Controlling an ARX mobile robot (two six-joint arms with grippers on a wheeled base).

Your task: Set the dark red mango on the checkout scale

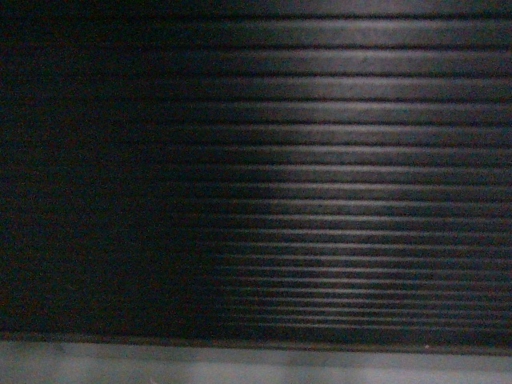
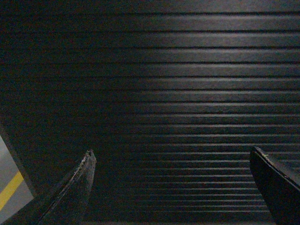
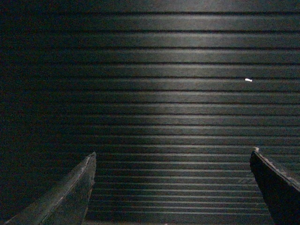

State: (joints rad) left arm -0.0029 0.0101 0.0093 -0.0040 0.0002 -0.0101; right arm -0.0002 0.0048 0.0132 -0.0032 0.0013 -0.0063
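Both the left gripper (image 2: 171, 157) and right gripper (image 3: 171, 157) are hanging wide apart and empty, facing the checkout (image 1: 320, 160) front, with mango and scale showing nowhere, so raising the view is looking wise.

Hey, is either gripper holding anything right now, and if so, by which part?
Nothing is held. The left gripper and right gripper are both open and empty, with only the checkout's ribbed front panel visible between their fingers.
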